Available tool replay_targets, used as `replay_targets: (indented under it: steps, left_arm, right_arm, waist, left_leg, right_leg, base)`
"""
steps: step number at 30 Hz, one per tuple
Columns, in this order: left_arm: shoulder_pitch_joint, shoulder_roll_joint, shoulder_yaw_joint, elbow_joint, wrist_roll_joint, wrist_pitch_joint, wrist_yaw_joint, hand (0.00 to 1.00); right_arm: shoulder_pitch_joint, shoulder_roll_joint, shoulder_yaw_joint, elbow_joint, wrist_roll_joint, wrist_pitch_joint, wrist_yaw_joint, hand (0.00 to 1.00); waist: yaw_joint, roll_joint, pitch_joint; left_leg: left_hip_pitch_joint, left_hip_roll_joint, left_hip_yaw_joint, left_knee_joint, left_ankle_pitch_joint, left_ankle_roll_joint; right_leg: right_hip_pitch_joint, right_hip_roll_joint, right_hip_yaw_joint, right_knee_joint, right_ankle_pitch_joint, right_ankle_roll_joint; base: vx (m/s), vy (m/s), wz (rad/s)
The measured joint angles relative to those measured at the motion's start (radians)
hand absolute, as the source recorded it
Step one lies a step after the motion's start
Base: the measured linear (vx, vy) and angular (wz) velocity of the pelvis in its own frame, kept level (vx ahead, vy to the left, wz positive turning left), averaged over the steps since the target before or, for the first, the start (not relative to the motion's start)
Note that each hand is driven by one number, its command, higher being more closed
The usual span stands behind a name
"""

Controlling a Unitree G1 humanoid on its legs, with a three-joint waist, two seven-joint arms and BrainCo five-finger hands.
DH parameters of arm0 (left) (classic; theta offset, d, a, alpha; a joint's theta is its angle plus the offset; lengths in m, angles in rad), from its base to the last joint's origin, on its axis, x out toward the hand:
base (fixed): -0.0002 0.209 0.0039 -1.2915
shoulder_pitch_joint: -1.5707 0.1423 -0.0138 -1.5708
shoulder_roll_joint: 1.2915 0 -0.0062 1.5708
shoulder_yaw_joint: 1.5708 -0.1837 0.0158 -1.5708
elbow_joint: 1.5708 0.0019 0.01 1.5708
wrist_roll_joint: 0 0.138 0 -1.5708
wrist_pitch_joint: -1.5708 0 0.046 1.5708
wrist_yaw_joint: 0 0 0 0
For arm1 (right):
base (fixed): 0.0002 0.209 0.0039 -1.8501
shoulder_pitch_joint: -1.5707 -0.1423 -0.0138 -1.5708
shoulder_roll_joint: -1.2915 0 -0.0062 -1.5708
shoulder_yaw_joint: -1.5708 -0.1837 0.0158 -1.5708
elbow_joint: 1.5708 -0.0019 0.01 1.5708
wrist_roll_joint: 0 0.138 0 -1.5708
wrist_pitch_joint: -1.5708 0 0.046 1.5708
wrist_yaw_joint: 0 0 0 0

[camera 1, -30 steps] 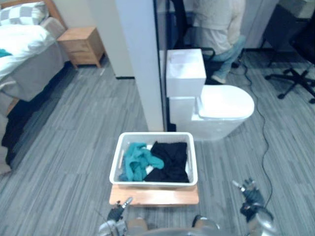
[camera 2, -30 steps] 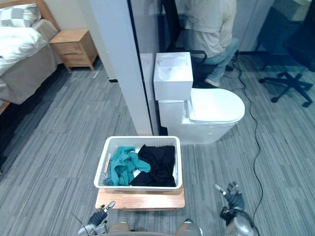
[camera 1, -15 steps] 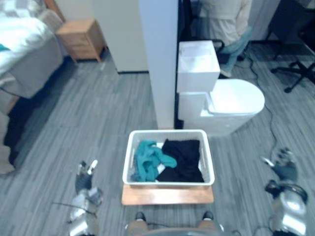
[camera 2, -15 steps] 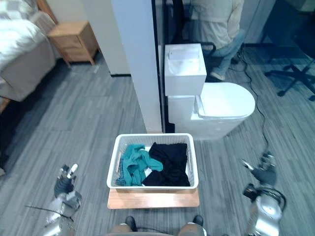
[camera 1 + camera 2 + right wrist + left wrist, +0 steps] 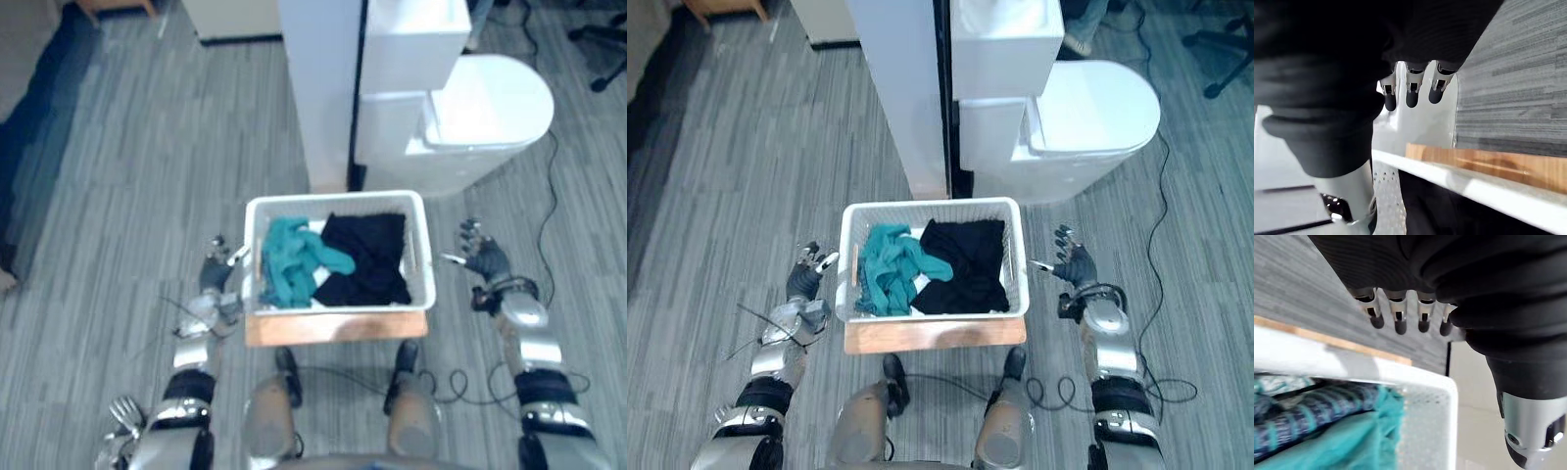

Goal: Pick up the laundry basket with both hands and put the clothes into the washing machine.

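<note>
Right eye view: left robot hand [image 5: 804, 281] spread, just beside laundry basket [image 5: 931, 316]; right robot hand [image 5: 1075, 267] spread, flanking opposite side

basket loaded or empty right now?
Loaded: the white laundry basket holds a teal garment and a black garment, both lying inside its walls.

Bright, even light from overhead — the toilet [image 5: 490, 98] glares white. Shadows stay soft and faint on the floor [image 5: 118, 196] around the basket [image 5: 933, 206].
</note>
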Motion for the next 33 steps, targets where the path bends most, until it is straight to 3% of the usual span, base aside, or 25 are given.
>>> replay_targets:
  steps: [5,10,17,27,33]
  left_arm:
    - [-0.145,0.013,-0.042,0.107,0.014,0.024,0.004,0.0]
    - [-0.294,0.048,-0.073,0.228,0.038,0.044,0.044,0.0]
    - [-0.459,0.078,-0.104,0.322,0.089,0.062,0.084,0.0]
    - [-0.561,0.106,-0.104,0.366,0.177,0.087,0.112,0.0]
    - [-0.581,0.106,-0.099,0.389,0.189,0.099,0.111,0.0]
  right_arm:
    - [-0.17,0.005,0.084,0.077,-0.003,0.017,-0.003,0.0]
    - [-0.278,0.032,0.103,0.144,-0.004,0.017,-0.035,0.0]
    - [-0.467,0.053,0.102,0.305,-0.002,-0.022,-0.087,0.0]
    - [-0.612,0.054,0.087,0.487,0.011,-0.065,-0.088,0.0]
    - [-0.63,0.066,0.046,0.516,0.022,-0.066,-0.08,0.0]
  waist:
    - [0.003,-0.001,0.052]
    - [0.003,-0.006,0.06]
    - [0.002,-0.02,0.074]
    - [0.001,-0.038,0.085]
    - [0.003,-0.038,0.086]
  left_leg:
    - [-0.06,0.013,-0.003,0.035,0.001,0.0]
    - [-0.101,0.026,0.001,0.044,0.005,0.003]
    - [-0.134,0.026,0.005,-0.011,0.056,-0.003]
    - [-0.167,0.027,0.011,-0.045,0.084,-0.006]
    - [-0.164,0.027,0.017,-0.062,0.089,-0.006]
  right_leg:
    - [-0.057,0.004,0.008,0.027,0.009,-0.011]
    - [-0.101,0.009,0.014,0.029,0.018,-0.018]
    - [-0.159,0.018,0.013,0.03,0.031,-0.035]
    - [-0.21,0.025,0.02,0.024,0.047,-0.047]
    - [-0.211,0.025,0.02,0.02,0.048,-0.048]
  base:
    - [-0.07,-0.01,-0.02]
    - [-0.04,-0.013,-0.03]
    - [0.0,-0.002,-0.01]
    - [-0.02,-0.009,-0.02]
    - [0.0,0.0,0.0]
